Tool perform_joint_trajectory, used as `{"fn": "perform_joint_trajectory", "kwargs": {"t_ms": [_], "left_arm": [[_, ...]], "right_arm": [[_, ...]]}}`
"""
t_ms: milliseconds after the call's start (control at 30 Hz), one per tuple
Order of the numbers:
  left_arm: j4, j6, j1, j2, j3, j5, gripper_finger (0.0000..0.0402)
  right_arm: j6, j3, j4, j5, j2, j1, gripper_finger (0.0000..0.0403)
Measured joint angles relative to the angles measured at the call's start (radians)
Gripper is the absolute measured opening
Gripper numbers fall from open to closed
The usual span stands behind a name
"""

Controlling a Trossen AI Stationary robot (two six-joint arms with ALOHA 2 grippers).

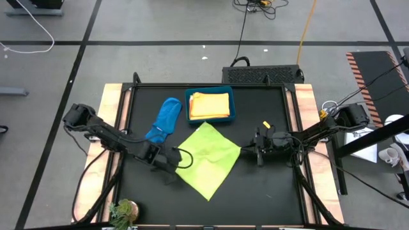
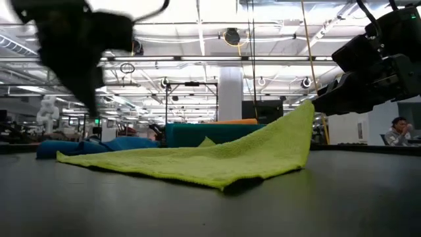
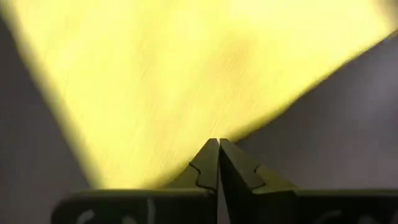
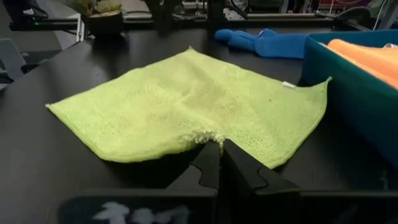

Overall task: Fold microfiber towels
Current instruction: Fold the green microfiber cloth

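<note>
From above, you see the lime green towel (image 1: 208, 160) spread as a diamond on the black table (image 1: 268, 191), with the left gripper (image 1: 174, 159) at its left corner and the right gripper (image 1: 249, 149) at its right corner. The blue towel (image 1: 165, 119) lies crumpled just left of the teal bin (image 1: 232, 104), which holds orange and yellow towels (image 1: 209, 105). A small potted plant (image 1: 123, 211) sits at the table's near-left edge.

At table height, you see the green towel's (image 2: 217, 161) right corner lifted into a peak up to the right gripper (image 2: 316, 100), the rest lying flat. The blue towel (image 2: 92, 146) and teal bin (image 2: 197, 133) sit behind it.

Through the left wrist camera, the left gripper's (image 3: 219, 144) 2 fingers are pressed together, tips meeting at the edge of the green towel (image 3: 186, 74).

Through the right wrist camera, you see the right gripper (image 4: 219, 146) pinching the green towel's (image 4: 186, 106) near corner, fingers pressed together. Beyond lie the blue towel (image 4: 273, 42), the bin (image 4: 348, 87) and an orange towel (image 4: 367, 55) inside it.
</note>
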Motion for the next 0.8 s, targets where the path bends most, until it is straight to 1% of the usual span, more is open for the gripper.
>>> {"fn": "perform_joint_trajectory", "kwargs": {"t_ms": [67, 133, 267, 333, 367, 467, 633, 733, 800], "left_arm": [[0.158, 0.087, -0.010, 0.000, 0.000, -0.062, 0.0009], [0.356, 0.195, -0.028, 0.020, 0.003, -0.117, 0.0005], [0.698, 0.418, -0.059, 0.125, 0.002, -0.125, 0.0011], [0.842, 0.480, -0.067, 0.191, 0.003, -0.126, 0.0025], [0.881, 0.487, -0.069, 0.223, 0.003, -0.126, 0.0035], [0.942, 0.455, -0.067, 0.318, 0.003, -0.105, 0.0075], [0.954, 0.424, -0.072, 0.411, 0.046, -0.075, 0.0149], [0.928, 0.449, -0.089, 0.452, 0.103, -0.068, 0.0184], [0.860, 0.469, -0.098, 0.479, 0.150, -0.067, 0.0199]], "right_arm": [[0.000, 0.000, 0.001, 0.000, 0.000, 0.000, 0.0000], [0.000, 0.000, 0.003, 0.000, 0.000, 0.000, 0.0000], [0.002, 0.000, 0.003, 0.000, 0.000, 0.000, 0.0000], [0.002, 0.000, 0.002, 0.000, 0.000, 0.000, 0.0000], [0.002, 0.000, 0.003, -0.002, 0.000, 0.000, 0.0000], [0.002, 0.000, 0.002, -0.004, 0.000, 0.000, 0.0000], [0.002, 0.000, 0.002, -0.004, 0.000, 0.000, 0.0000], [0.002, 0.000, 0.005, -0.003, 0.000, 0.000, 0.0000], [0.002, 0.000, 0.006, -0.003, 0.000, -0.002, 0.0000]]}}
